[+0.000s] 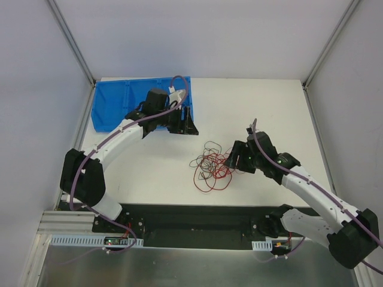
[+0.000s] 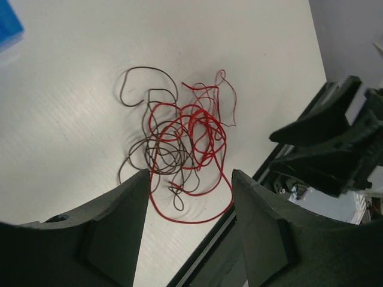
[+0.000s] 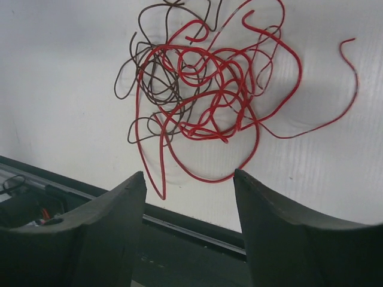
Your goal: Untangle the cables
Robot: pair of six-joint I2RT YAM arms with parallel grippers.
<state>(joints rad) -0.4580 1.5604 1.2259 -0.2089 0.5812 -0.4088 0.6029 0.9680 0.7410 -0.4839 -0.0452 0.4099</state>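
Both pairs of my fingers stand open and hold nothing. My left fingers (image 1: 181, 122) hang well away from the work, beside the blue tray (image 1: 111, 110) at the far corner of the table (image 1: 269, 107). In their own wrist view the gap between them is bare and the pile lies out ahead. My right fingers (image 1: 235, 158) are well above the table, over the pile's right side, their tips pointing into its near edge, with nothing between them either.

The cables (image 1: 210, 166) lie in one loose heap on the table between my two sets of fingers, much nearer the right. From the right wrist I see the red strands (image 3: 203, 89) looping over and through each other. The dark strands (image 3: 152, 84) are bunched on the left side of that view and threaded into the red. A few free ends and one long red loop trail out of the heap, but no strand lies apart on its own.

So I judge the task barely begun: nothing is separated yet, and every wire has to be drawn out. The trailing red loop nearest my right fingers looks the easiest first pick.
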